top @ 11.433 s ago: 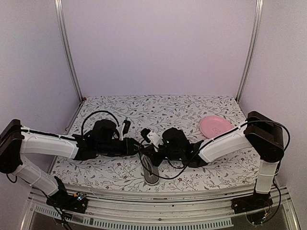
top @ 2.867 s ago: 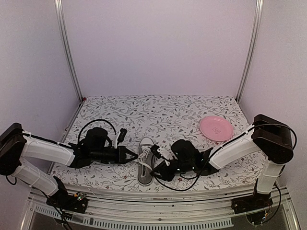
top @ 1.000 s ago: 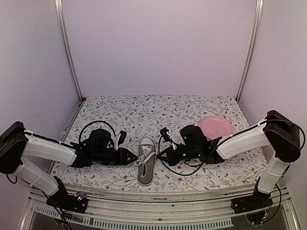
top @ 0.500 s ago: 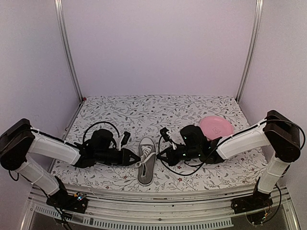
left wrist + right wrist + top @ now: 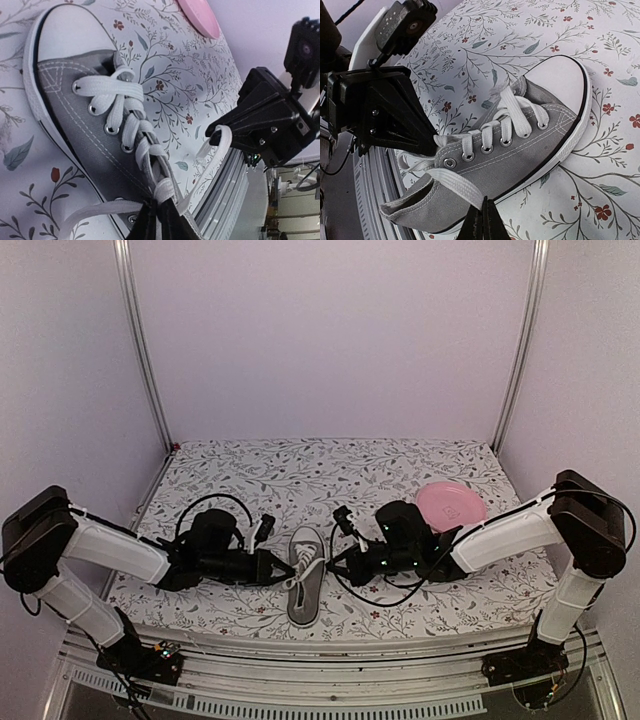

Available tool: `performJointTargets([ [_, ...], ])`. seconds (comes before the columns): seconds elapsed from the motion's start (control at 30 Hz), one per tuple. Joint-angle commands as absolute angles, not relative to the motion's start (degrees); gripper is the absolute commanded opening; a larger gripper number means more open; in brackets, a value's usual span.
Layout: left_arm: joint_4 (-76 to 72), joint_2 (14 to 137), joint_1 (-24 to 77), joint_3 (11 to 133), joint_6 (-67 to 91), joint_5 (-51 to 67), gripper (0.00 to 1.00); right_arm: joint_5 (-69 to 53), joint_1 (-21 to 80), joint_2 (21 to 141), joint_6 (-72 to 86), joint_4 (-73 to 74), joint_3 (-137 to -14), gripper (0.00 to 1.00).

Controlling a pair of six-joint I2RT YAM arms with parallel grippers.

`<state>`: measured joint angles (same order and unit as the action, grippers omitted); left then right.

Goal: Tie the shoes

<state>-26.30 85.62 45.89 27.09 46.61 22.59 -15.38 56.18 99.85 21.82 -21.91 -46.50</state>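
Barely budged since 0.5 s ago. Pinching 1 lace end [image 5: 95,214] tight in the left gripper [image 5: 279,571], the other in the right gripper [image 5: 334,564]. With the sneaker [image 5: 304,585] between them near the table's [image 5: 400,470] front edge, pulling outward, probably to cinch the crossing.

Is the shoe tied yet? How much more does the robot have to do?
Not tied yet. Done: the white laces are threaded up the grey sneaker. In hand: the left gripper and the right gripper each pinch a lace end, drawn out to opposite sides of the shoe. Left: no bow shows, so crossing, looping and tightening are all to come.
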Motion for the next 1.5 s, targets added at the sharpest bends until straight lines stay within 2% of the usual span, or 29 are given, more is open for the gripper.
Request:
performJointTargets([
  [0.0,-28.08,86.04,45.45,27.42,46.34,22.92,0.00,-15.80,56.34,100.31,21.64,-23.11,-46.32,0.02],
  [0.57,-14.37,81.23,44.83,33.53,37.81,17.70,0.00,-13.18,60.75,103.16,19.50,-18.81,-53.29,0.02],
  [1.2,-11.83,79.76,44.14,34.12,34.85,18.48,0.00,-14.32,61.60,109.62,20.17,-16.28,-60.07,0.02],
  [1.47,-6.36,78.38,43.60,37.07,30.98,18.94,0.00,-13.24,61.95,107.83,19.67,-13.46,-58.38,0.02],
])
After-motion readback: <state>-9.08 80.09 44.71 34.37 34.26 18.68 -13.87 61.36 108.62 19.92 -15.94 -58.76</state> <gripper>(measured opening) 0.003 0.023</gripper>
